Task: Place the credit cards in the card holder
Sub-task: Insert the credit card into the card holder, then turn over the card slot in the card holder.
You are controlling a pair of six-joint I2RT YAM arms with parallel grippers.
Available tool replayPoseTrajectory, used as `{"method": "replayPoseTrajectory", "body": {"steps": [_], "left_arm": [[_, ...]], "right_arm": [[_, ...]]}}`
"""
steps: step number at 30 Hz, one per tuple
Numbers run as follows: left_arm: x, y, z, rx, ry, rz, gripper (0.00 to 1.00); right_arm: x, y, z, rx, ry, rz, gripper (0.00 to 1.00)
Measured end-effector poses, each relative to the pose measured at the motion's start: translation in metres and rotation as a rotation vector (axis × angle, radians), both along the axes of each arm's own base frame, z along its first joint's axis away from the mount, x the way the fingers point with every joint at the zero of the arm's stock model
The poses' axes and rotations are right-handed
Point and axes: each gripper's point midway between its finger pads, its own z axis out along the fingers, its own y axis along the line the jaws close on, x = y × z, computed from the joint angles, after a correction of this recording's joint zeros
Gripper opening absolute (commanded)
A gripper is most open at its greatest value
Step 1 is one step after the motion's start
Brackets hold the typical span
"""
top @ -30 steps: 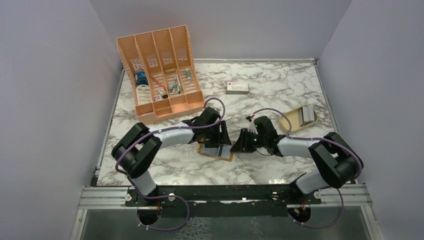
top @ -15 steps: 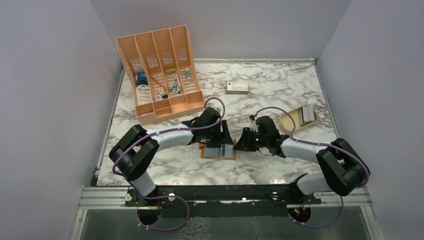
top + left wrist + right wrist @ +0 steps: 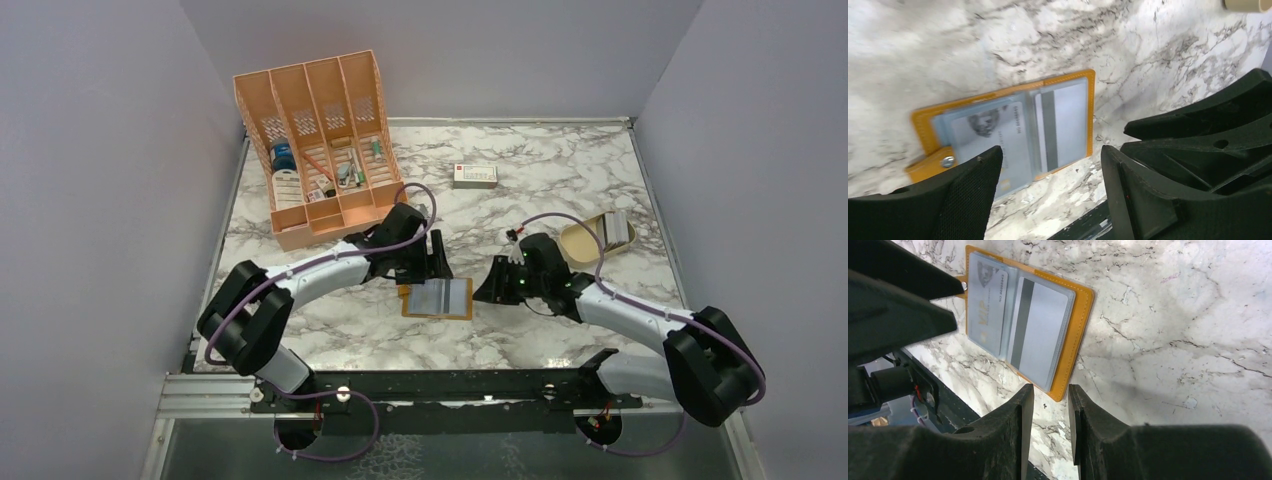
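Where the right wrist view comes closest, the letters "VIP" run along the portrait card [image 3: 985, 300] below a printed face. That is the one legible word: the digits along that card's edge are too small to read, and the white box [image 3: 475, 175], far beyond both grippers, shows only a red mark and blurred print. The holder [image 3: 1079, 330] lies open and flat on the marble table [image 3: 1173, 315], a mustard-orange border around two clear grey-blue pockets with a card in each. The portrait card sits in the half nearer the left gripper [image 3: 1048, 192]. The striped card [image 3: 1040, 335], its dark magnetic band showing, sits in the half nearer the right gripper [image 3: 1050, 427]. A tab with a metal stud [image 3: 947, 161] juts out beside one left finger, which partly hides it. The left jaws stand wide apart just short of the holder, nothing between them. The right jaws leave a narrow gap, also empty, near the holder's striped-card edge. Behind the right gripper and to one side, a tan dish [image 3: 585, 243] holds a grey stack — too small to identify.
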Motion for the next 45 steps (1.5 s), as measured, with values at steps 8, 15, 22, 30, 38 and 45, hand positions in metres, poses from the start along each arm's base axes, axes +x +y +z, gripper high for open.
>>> {"method": "replayPoseTrajectory", "body": {"steps": [8,15,22,30,38,45], "left_arm": [[0.017,0.031,0.011,0.03,-0.054,0.024,0.78],[0.007,0.041,-0.005,0.056,-0.024,0.008,0.78],[-0.013,0.048,-0.023,0.061,0.039,-0.014,0.78],[-0.022,0.043,-0.025,0.012,0.066,-0.028,0.78],[-0.021,0.038,-0.021,-0.017,0.069,-0.03,0.78],[-0.021,0.035,-0.017,-0.048,0.068,-0.02,0.78]], "right_arm": [[-0.002,0.001,0.003,0.004,-0.002,-0.004,0.33],[-0.01,0.008,-0.007,-0.013,0.036,0.022,0.32],[-0.013,0.016,-0.006,0.0,0.035,0.036,0.32],[-0.016,0.02,-0.01,-0.004,0.046,0.049,0.32],[-0.018,0.025,-0.013,0.002,0.053,0.057,0.31],[-0.019,0.027,-0.014,0.002,0.053,0.061,0.31]]}}
